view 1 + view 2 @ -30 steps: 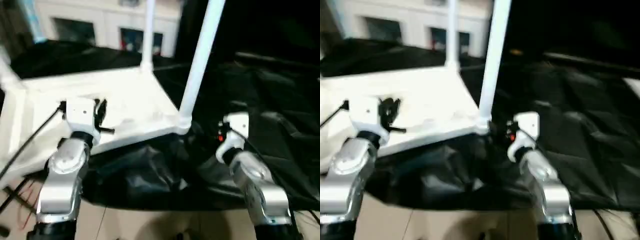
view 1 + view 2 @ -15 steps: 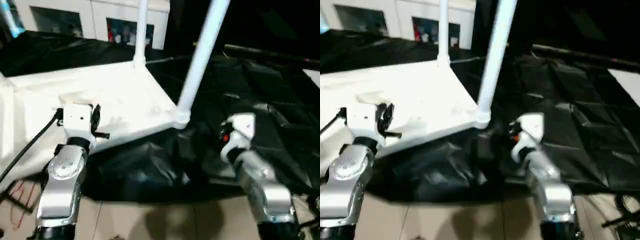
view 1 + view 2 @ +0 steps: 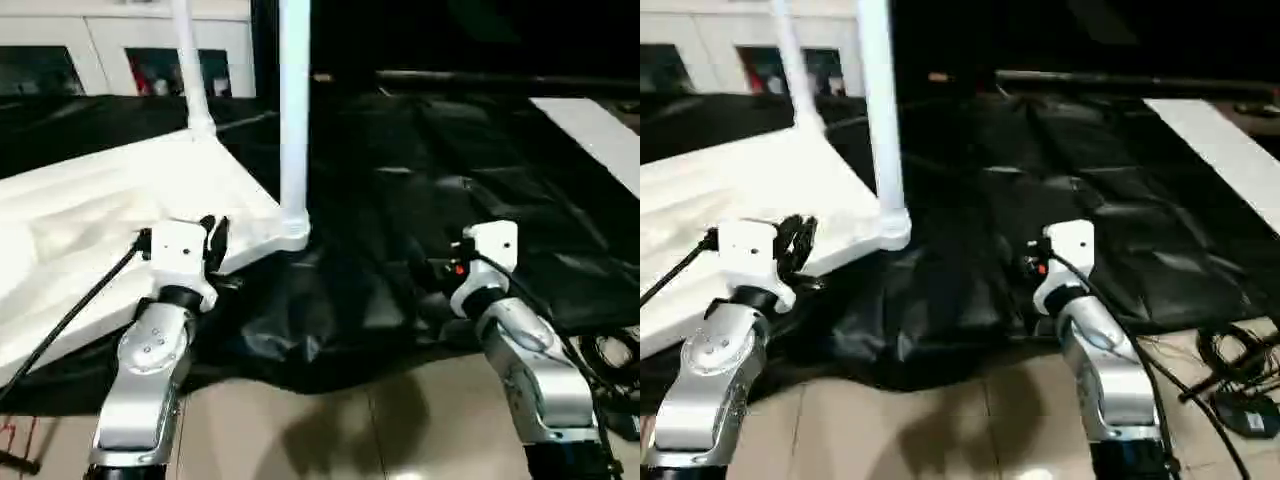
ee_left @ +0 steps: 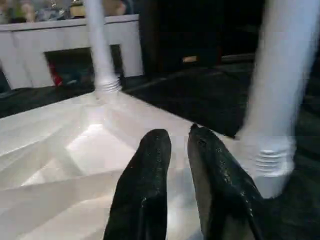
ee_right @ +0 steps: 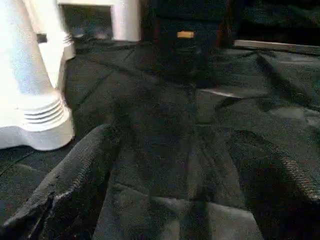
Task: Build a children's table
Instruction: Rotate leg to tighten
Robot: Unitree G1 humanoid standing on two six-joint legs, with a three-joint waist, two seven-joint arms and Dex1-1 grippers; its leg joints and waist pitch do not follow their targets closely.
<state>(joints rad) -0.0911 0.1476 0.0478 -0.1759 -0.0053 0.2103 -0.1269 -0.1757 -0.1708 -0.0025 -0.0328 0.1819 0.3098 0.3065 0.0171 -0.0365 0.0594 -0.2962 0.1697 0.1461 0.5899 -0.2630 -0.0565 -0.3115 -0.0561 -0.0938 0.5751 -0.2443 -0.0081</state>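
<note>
**Black sheet on tiled floor, table upside down**

Black sheet covers the floor. On it lies the tabletop, underside up, with two legs standing in its corner sockets. Left gripper hovers over the tabletop, fingers nearly together, empty. Right gripper is spread wide above the sheet, beside the near leg.

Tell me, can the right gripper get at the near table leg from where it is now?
Probably yes. The right gripper stands open over the black sheet, and nothing lies between it and the near leg, which stands upright in the tabletop corner.
</note>
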